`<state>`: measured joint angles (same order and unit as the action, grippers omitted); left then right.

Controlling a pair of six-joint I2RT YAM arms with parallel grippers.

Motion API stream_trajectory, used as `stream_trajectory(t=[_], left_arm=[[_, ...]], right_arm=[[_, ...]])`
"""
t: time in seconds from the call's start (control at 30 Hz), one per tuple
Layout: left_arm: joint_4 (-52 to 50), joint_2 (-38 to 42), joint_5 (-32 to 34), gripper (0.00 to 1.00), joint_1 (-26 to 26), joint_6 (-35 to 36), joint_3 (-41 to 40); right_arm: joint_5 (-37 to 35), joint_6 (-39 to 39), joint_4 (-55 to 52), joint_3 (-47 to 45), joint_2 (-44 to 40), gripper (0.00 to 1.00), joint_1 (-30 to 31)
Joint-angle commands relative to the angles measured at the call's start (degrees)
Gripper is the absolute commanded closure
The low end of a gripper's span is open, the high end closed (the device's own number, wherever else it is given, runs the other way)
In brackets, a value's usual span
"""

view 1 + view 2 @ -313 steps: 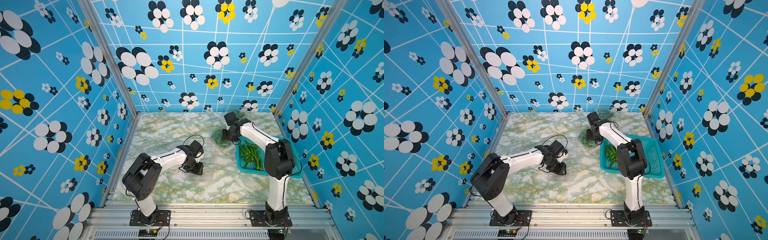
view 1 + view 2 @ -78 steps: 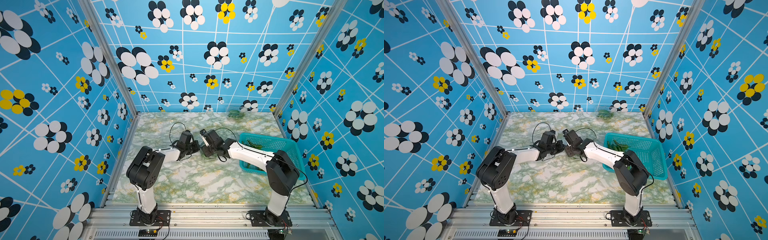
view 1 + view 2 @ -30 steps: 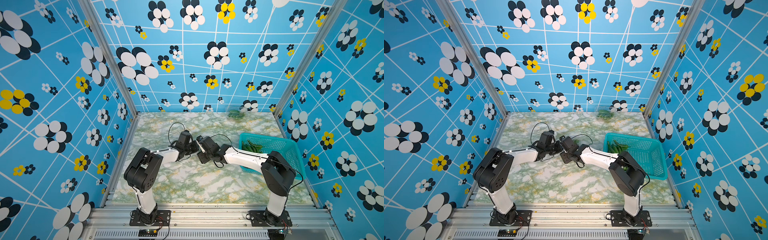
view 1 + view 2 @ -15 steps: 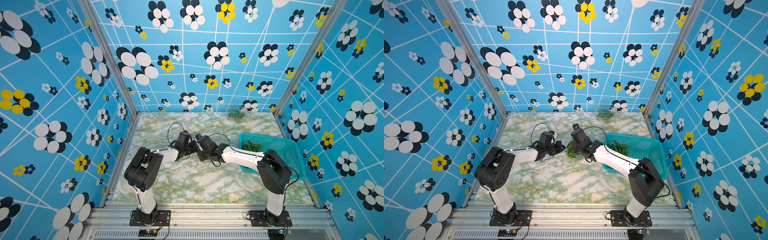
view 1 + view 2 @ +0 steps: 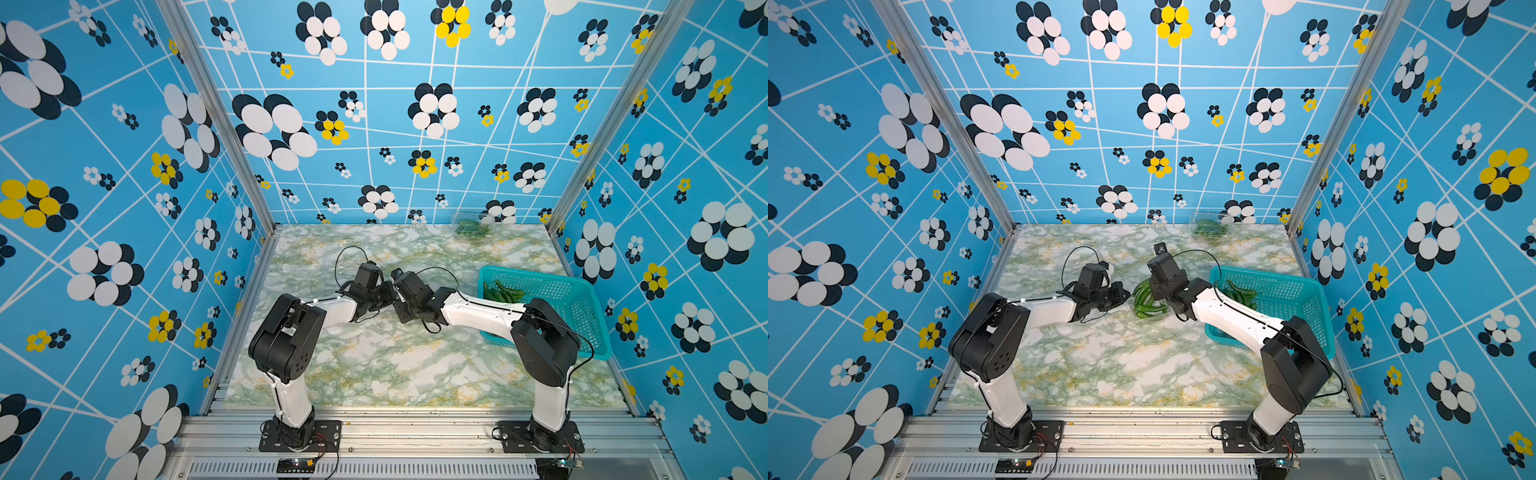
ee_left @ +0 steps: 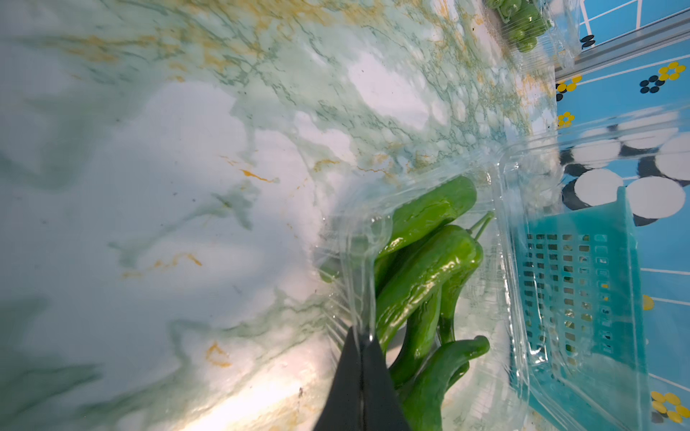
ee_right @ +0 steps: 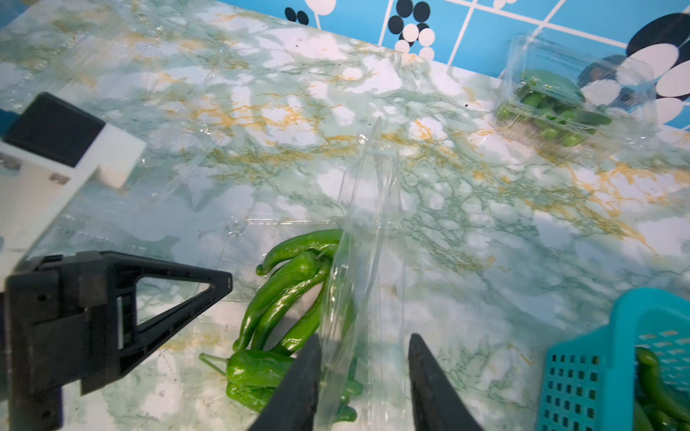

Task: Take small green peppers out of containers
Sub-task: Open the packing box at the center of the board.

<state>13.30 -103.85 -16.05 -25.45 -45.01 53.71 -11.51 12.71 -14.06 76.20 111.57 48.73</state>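
the rim of a clear container [image 6: 502, 194] is being pinched by the fully closed left gripper [image 6: 360, 343]. its upright lid flap [image 7: 369, 209] is being straddled by the right gripper [image 7: 366, 337], jaws apart. small green peppers [image 7: 283, 294] are being held inside it on the marble table [image 5: 1121, 365], near the teal basket [image 5: 1266, 272].

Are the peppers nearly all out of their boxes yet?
Partly. Done: some peppers already lie in the teal basket. In hand: the left gripper pinches the rim of the open box, and the right gripper has its jaws either side of the lid flap. Left: the bunch in that box, plus a closed, full box by the back wall.
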Motion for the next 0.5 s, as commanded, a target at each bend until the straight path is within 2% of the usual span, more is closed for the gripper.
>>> stream_trajectory(t=[0.0,0.1,0.47], left_arm=[[0.85,-0.03,-1.08,1.0,0.48,0.81,-0.54],[0.84,-0.25,-1.0,1.0,0.49,0.87,-0.58],[0.08,-1.25,-0.83,1.0,0.49,1.33,-0.28]], right_arm=[[0.7,0.64,-6.01,-0.46,3.22,0.89,0.21],[-0.5,-0.18,-6.64,-0.09,2.25,1.0,0.17],[-7.41,-1.89,-4.9,-2.91,-9.34,1.0,-0.81]])
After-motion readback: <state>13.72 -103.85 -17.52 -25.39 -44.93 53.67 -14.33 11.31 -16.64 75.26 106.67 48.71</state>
